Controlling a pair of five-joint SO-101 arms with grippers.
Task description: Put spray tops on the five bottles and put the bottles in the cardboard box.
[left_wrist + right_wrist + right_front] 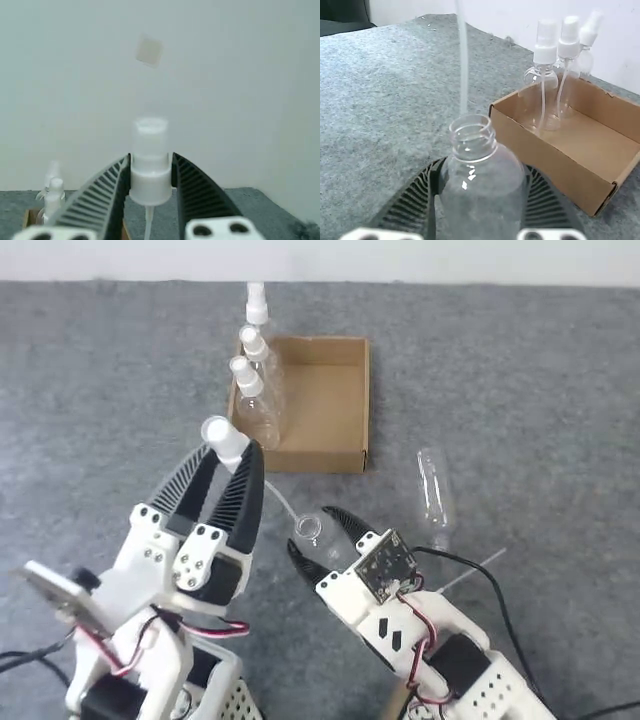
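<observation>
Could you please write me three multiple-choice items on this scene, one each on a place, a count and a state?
1. Where is the loose bottle relative to the cardboard box? A inside it; B on top of it; C on the table beside it.
2. How many capped bottles stand in the box? A two; B three; C five.
3. The held bottle in the right jaws is: A open-necked; B capped; C lying flat.
Answers: 1 C, it lies on the table, apart from the box. 2 B, three stand in a row along one wall. 3 A, its neck is bare and it is upright.
</observation>
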